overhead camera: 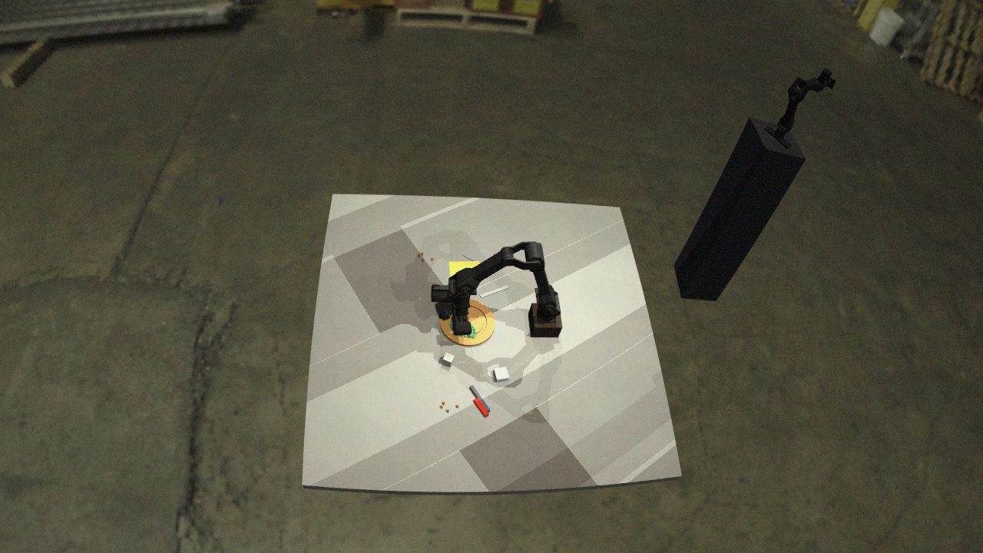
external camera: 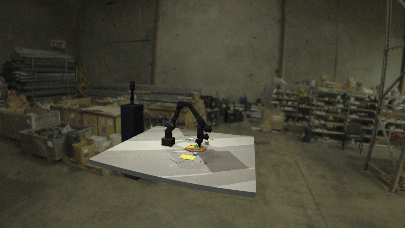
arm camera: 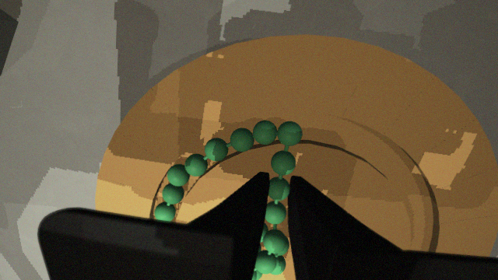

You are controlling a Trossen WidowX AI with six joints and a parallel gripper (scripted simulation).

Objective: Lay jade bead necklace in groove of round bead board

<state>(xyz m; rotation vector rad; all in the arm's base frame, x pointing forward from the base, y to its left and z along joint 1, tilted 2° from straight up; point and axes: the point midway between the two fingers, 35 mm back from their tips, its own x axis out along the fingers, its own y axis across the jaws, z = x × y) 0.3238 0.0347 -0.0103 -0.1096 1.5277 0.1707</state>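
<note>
The round bead board (arm camera: 350, 97) (overhead camera: 480, 329) (external camera: 189, 148) is a tan wooden disc with a ring groove (arm camera: 424, 187), lying on the table. The jade bead necklace (arm camera: 241, 139) (overhead camera: 472, 332) (external camera: 195, 145) is a string of green beads on the board. One stretch curves along the left part of the groove; another stretch runs straight back across the board's middle to a small heap under my fingers. My gripper (arm camera: 278, 183) (overhead camera: 459, 326) (external camera: 199, 146) is low over the board and shut on the necklace's straight stretch.
On the table (overhead camera: 385, 440) lie a yellow sheet (overhead camera: 456, 268) (external camera: 187, 156), a red-handled tool (overhead camera: 479, 401), two white cubes (overhead camera: 500, 373) (overhead camera: 448, 358), small brown beads (overhead camera: 447, 406) and a thin white stick (overhead camera: 494, 290). A dark pillar (overhead camera: 739, 213) with a small jointed black arm on top stands off the table.
</note>
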